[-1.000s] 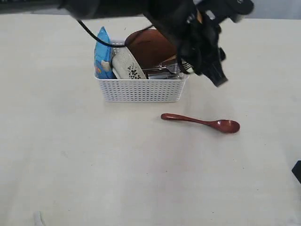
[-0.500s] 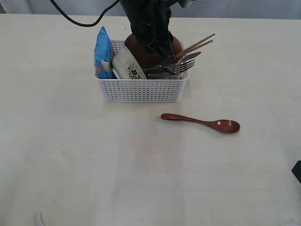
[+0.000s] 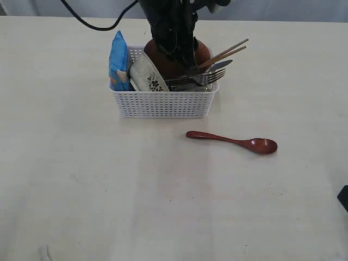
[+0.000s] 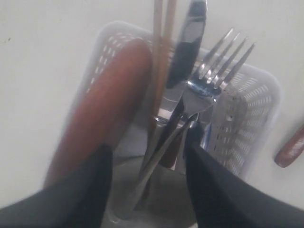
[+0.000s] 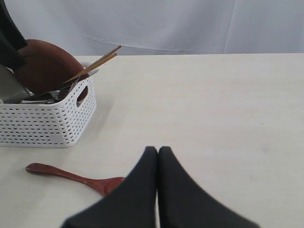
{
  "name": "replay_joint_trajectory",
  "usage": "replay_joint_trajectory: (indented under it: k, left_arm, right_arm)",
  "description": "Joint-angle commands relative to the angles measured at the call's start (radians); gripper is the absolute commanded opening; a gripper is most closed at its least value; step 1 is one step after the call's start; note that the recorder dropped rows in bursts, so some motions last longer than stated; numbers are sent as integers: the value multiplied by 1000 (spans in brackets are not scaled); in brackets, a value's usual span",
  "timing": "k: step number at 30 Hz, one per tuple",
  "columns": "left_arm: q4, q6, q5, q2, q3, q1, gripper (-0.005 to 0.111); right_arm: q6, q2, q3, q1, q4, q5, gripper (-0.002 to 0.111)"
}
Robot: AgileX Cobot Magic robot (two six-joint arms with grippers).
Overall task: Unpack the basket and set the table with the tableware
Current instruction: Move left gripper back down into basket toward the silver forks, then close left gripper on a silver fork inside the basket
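Observation:
The white basket (image 3: 163,103) holds a brown plate (image 3: 202,53), a floral bowl (image 3: 148,74), chopsticks (image 3: 227,51), a knife (image 3: 216,66) and a fork (image 3: 211,78). My left gripper (image 3: 184,54) hovers just above it, pointing down. In the left wrist view this gripper (image 4: 149,137) is open, its dark fingers (image 4: 213,185) on either side of the knife (image 4: 187,47) and fork (image 4: 223,61) handles, which lean in the basket beside the plate (image 4: 104,104). The dark red spoon (image 3: 234,141) lies on the table (image 3: 81,179). My right gripper (image 5: 158,151) is shut and empty, well above the table.
A blue chip bag (image 3: 118,62) stands at the basket's left end. A dark corner (image 3: 343,197) shows at the right edge of the exterior view. The basket (image 5: 47,123) sits to the left in the right wrist view.
My left arm swung from the basket's right side to directly above it. The chopsticks, knife and fork are uncovered now. The spoon stayed put.

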State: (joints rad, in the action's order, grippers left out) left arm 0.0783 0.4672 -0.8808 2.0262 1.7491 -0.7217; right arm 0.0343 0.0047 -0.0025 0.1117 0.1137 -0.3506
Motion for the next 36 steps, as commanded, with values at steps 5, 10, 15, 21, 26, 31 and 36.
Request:
replay_joint_trajectory:
  k: [5,10,15,21,26,31,36]
  left_arm:
    - [-154,459,-41,35,2,2,46]
    - [-181,609,-69,92,2,2,46]
    - [-143,591,-16,116,2,2,46]
    - [-146,577,15,142,2,2,46]
    - [-146,577,22,160,2,2,45]
    - [-143,572,22,160,2,2,16]
    - [-141,572,17,160,2,2,0]
  right_arm:
    - [0,-5,2,-3,-7,9,-1]
    - [0,-5,2,-3,-7,9,-1]
    - [0,-5,2,-3,-7,9,-1]
    - [0,-5,2,-3,-7,9,-1]
    - [0,-5,2,-3,-7,9,-1]
    - [0,-5,2,-3,-7,9,-1]
    - [0,-5,2,-3,-7,9,-1]
